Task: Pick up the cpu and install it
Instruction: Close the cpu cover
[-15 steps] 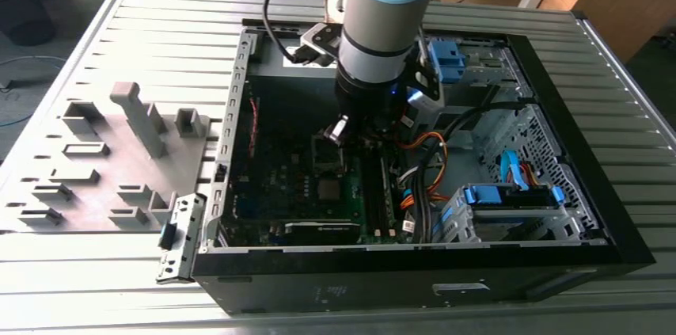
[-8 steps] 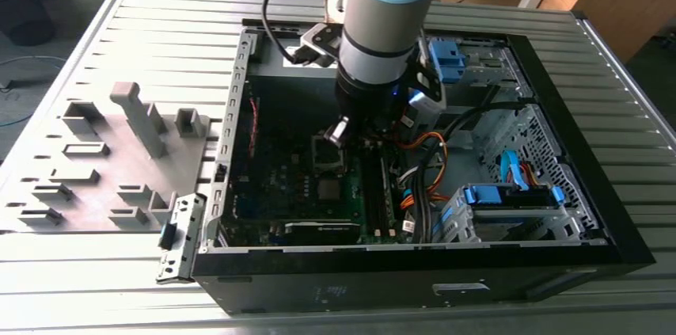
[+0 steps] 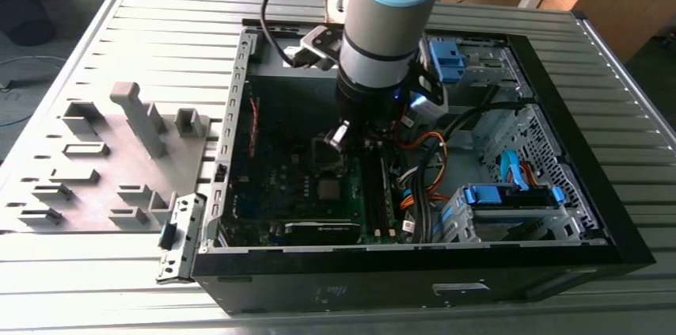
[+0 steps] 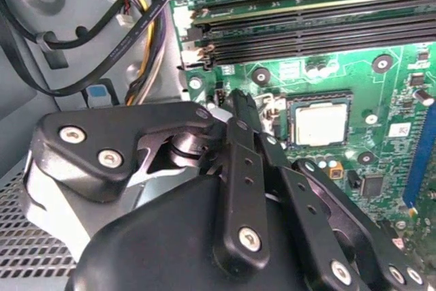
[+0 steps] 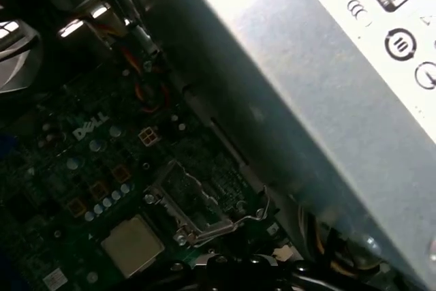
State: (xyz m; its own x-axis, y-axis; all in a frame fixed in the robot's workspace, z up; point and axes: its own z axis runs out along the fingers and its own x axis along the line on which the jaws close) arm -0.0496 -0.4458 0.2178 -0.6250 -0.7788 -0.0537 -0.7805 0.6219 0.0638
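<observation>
The cpu (image 4: 321, 123) lies flat in its socket on the green motherboard (image 4: 381, 93), its silvery-grey top bare. It also shows in the first wrist view as a pale square cpu (image 5: 131, 244) beside the raised metal retention frame (image 5: 194, 204), and in the exterior view as a small grey cpu (image 3: 331, 189). My gripper (image 3: 341, 138) hangs inside the computer case (image 3: 591, 260), above the board and a short way from the cpu toward the back of the case. In the second wrist view the gripper (image 4: 243, 105) is shut with nothing in it, its tips apart from the cpu.
The grey power-supply box (image 5: 306, 100) stands close beside the socket. Black memory slots (image 4: 306, 22) run along the board. Orange and black cables (image 3: 428, 153) and blue drive brackets (image 3: 509, 195) crowd the exterior view's right. A grey fixture plate (image 3: 106, 161) lies outside the case.
</observation>
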